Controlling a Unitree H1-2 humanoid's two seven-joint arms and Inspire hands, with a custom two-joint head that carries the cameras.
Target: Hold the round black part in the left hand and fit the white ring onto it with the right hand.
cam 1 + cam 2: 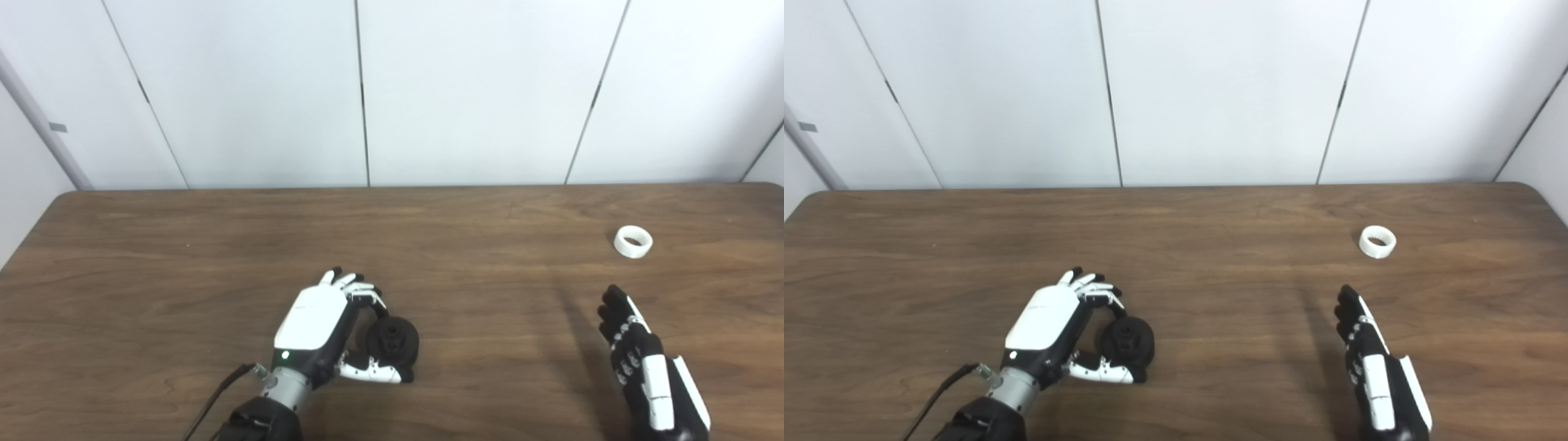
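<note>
White ring [633,241] — beyond right hand [643,361] fingers [614,306], apart | black part [393,340] — left hand [324,327]

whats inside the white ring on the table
Nothing sits inside the white ring: its hole shows only shadowed wood of the table. The near inner wall is hidden by its own rim. The right hand is apart from it, open.

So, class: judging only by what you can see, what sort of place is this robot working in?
Probably a lab or test room, not a home: a bare wooden table against plain white wall panels, holding only a round black part and a white ring.
</note>
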